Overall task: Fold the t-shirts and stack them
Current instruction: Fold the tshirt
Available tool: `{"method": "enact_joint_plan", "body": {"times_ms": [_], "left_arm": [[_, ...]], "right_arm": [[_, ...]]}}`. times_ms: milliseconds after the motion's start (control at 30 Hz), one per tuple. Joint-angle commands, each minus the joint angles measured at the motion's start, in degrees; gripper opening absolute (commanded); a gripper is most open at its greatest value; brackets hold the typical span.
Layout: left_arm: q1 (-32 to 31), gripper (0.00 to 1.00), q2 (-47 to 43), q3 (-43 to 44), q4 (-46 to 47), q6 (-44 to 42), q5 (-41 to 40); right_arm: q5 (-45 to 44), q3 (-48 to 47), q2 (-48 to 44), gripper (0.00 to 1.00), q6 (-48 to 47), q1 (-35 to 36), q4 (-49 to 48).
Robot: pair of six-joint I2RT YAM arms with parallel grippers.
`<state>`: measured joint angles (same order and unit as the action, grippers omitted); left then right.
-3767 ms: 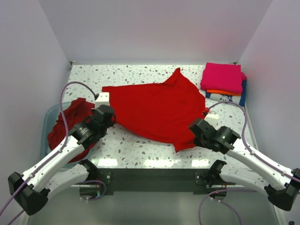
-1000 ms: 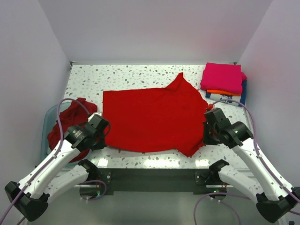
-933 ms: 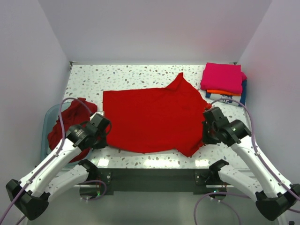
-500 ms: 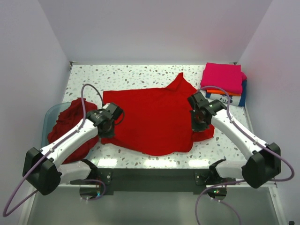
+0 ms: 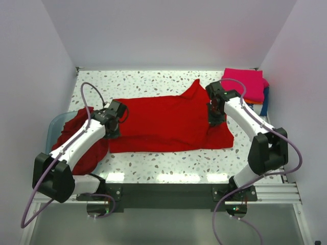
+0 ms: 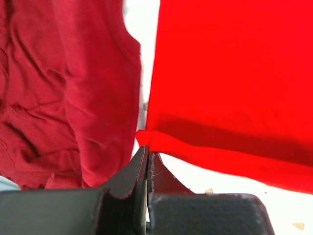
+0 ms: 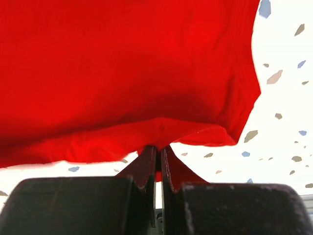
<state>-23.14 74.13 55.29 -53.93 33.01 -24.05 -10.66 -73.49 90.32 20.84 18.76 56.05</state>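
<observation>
Both arms stretch forward over the counter (image 5: pixel 148 80), forearms angled inward toward each other. The left end effector (image 5: pixel 113 120) sits at the left edge of the spread red shirt (image 5: pixel 168 122), its fingers pinched tight on a fold of hem. The right end effector (image 5: pixel 215 109) grips the right edge the same way. The shirt lies mid-counter between them. A crumpled red shirt (image 5: pixel 76 140) fills the tub (image 5: pixel 57 125) at left, and a folded stack (image 5: pixel 244 84) sits at the far right corner.
</observation>
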Motion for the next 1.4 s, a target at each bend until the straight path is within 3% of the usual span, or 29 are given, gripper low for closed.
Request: {"method": "enact_joint_plan", "body": {"times_ms": [0, 367, 667, 800, 867, 900, 933, 967, 1033, 1067, 1133, 1233, 1367], "left_arm": [[2.6, 0.0, 0.1, 2.5, 3.8, -2.8, -1.3], [6.0, 0.0, 7.5, 4.1, 6.3, -6.0, 0.0], [6.8, 0.0, 11.1, 5.3, 6.9, -8.1, -1.3], [7.0, 0.0, 13.1, 7.5, 7.1, -9.2, -3.0], [7.0, 0.0, 14.8, 10.5, 6.2, -10.2, -3.5], [7.0, 0.03, 15.4, 11.8, 5.7, -10.3, -3.6], [7.0, 0.25, 16.0, 14.1, 5.2, -11.0, -3.4], [6.9, 0.39, 16.7, 15.3, 4.5, -11.5, -3.1], [6.9, 0.69, 16.8, 18.5, 4.4, -12.8, -2.0], [6.8, 0.75, 16.4, 19.7, 4.4, -13.1, -1.8], [6.5, 0.83, 15.7, 22.9, 4.8, -13.7, -1.5], [5.9, 0.86, 13.2, 23.3, 9.7, -15.5, 0.8], [5.4, 0.87, 4.5, 13.6, 28.0, -18.7, 8.3]], "right_arm": [[1.6, -4.7, 2.5, 0.0, -3.3, -1.7, -0.6], [2.7, -11.8, 13.3, 0.0, -5.1, -4.0, 0.6], [2.2, -13.3, 15.9, 0.0, -5.2, -5.1, 0.3], [1.9, -18.4, 18.6, 0.0, -5.5, -5.7, 1.7], [2.0, -22.2, 19.7, 0.21, -5.8, -6.3, 2.9], [1.9, -23.3, 20.2, 0.35, -5.9, -6.5, 4.0], [1.9, -24.1, 20.4, 0.49, -6.0, -6.7, 4.4], [1.7, -25.2, 20.2, 0.7, -6.0, -6.7, 4.9], [1.9, -24.6, 17.4, 0.78, -6.1, -6.6, 4.6], [2.6, -23.7, 15.8, 0.81, -6.1, -6.7, 3.9], [3.9, -18.9, 11.9, 0.85, -6.0, -6.5, 0.4], [11.3, -8.7, 4.0, 0.83, -5.5, -6.4, -5.9], [17.6, 7.9, -4.6, 0.7, -2.6, -4.3, -13.9]]}}
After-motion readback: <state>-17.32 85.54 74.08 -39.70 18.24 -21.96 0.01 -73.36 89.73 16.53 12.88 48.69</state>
